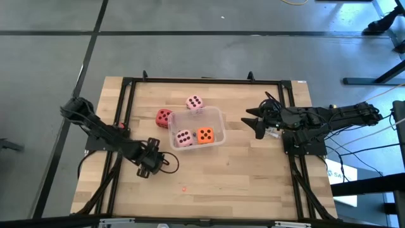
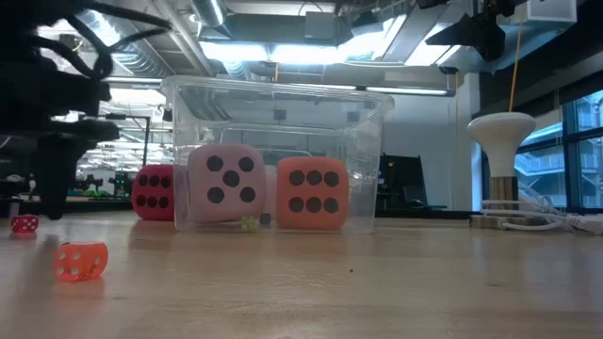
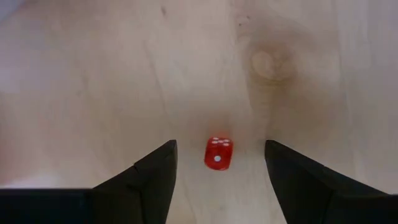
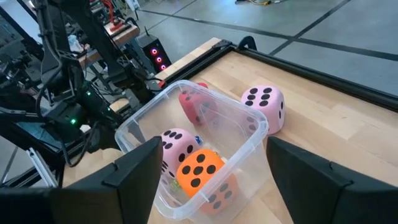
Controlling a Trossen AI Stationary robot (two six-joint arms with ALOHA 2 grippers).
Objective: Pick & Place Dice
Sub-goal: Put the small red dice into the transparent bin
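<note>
A clear plastic tub (image 1: 212, 116) stands mid-table. Inside it sit one pale pink die (image 1: 184, 138) and the orange die (image 1: 204, 135), both also in the right wrist view: pink (image 4: 176, 145), orange (image 4: 198, 171). The red die (image 1: 164, 117) rests on the table against the tub's left wall. The second pink die (image 1: 194, 103) sits at the tub's far side. My left gripper (image 1: 150, 163) hovers open near the tub's near-left. Its fingers stand on either side of a tiny red die (image 3: 217, 153) without touching it. My right gripper (image 1: 256, 123) is open, right of the tub.
A second tiny orange-red die (image 2: 80, 261) lies on the near part of the table (image 1: 253, 177), also seen in the high view (image 1: 184, 188). A black frame (image 1: 202, 80) runs round the tabletop. Bare wood lies near and right of the tub.
</note>
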